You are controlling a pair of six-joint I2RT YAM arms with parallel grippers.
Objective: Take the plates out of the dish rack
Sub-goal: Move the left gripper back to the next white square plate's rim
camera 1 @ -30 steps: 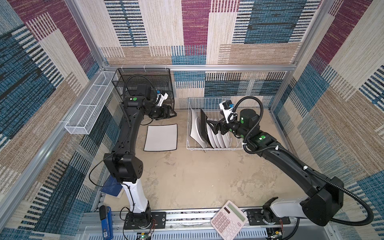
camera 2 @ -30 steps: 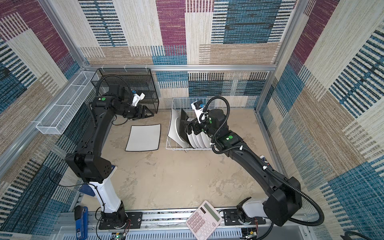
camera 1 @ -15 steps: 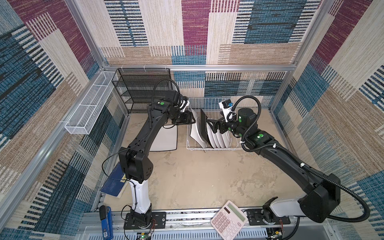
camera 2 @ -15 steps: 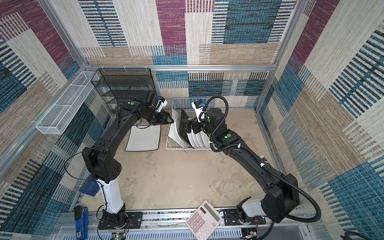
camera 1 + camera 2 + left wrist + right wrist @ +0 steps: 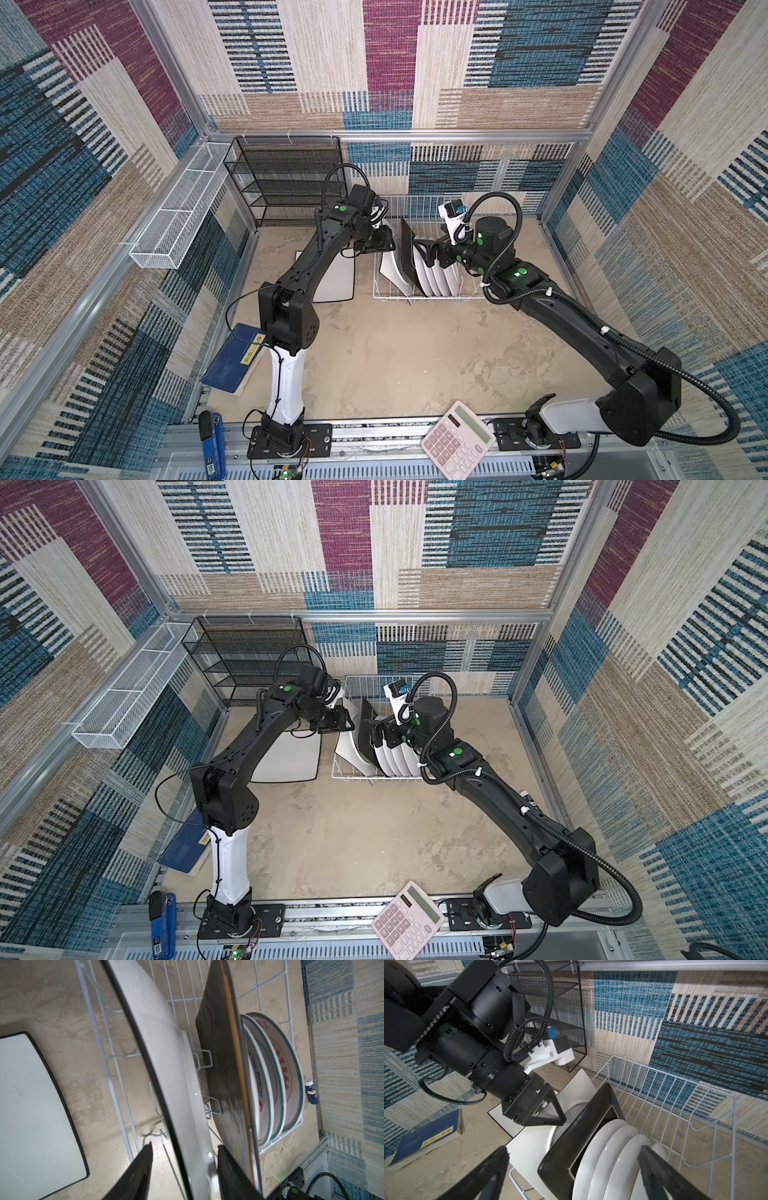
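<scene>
Left gripper (image 5: 185, 1145) straddles the large white dark-edged rounded-square plate (image 5: 166, 1053) in the white wire dish rack (image 5: 419, 206), fingers (image 5: 139, 1167) spread, not yet pinching. Next call: squeeze, lift clear. Right gripper (image 5: 574, 1147) hovers, fingers wide apart.

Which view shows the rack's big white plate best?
Left wrist: the white plate runs edge-on between the left tool's fingers, a gap on one side. Both top views show it small, leaning at the rack's end. The right wrist view shows one face, partly behind the black plate.
</scene>
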